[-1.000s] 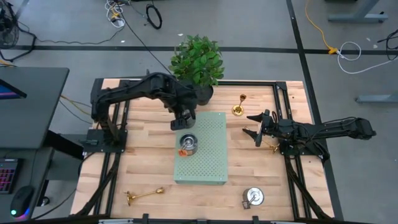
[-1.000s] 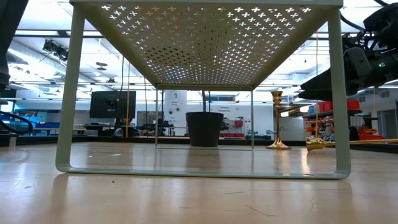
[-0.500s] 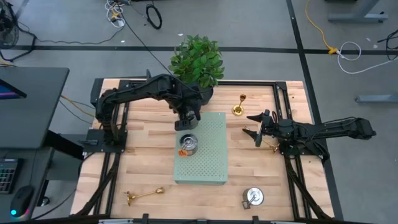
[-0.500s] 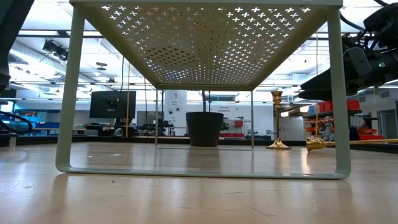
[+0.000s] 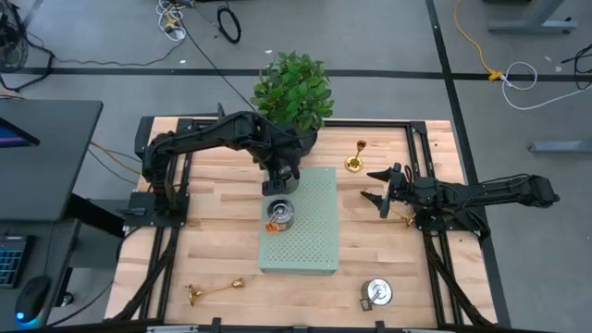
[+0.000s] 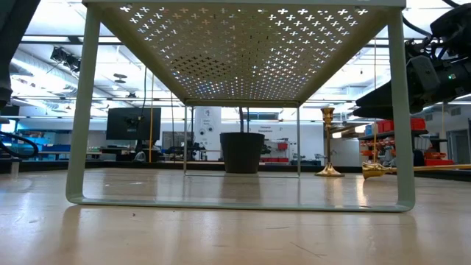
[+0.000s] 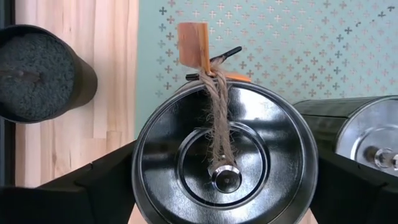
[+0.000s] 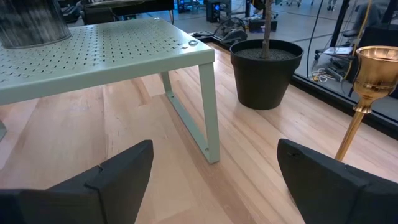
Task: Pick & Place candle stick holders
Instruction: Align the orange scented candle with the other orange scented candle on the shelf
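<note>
- Keeping my left pincer point(image 5: 280, 181), spread wide, around a silver holder over the back of the green board point(image 5: 310, 242), behind the one standing there.
- My right pincer point(image 5: 378, 188), also spread, waits beside the board.

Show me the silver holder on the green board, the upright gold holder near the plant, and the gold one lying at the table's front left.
silver holder point(image 5: 279, 215), high view, its round top.
upright gold holder point(image 5: 354, 163), high view, its round base.
lying gold holder point(image 5: 215, 290), high view, mid stem.

High view straight down; low view table-level; both share perforated board point(image 5: 299, 220).
</note>
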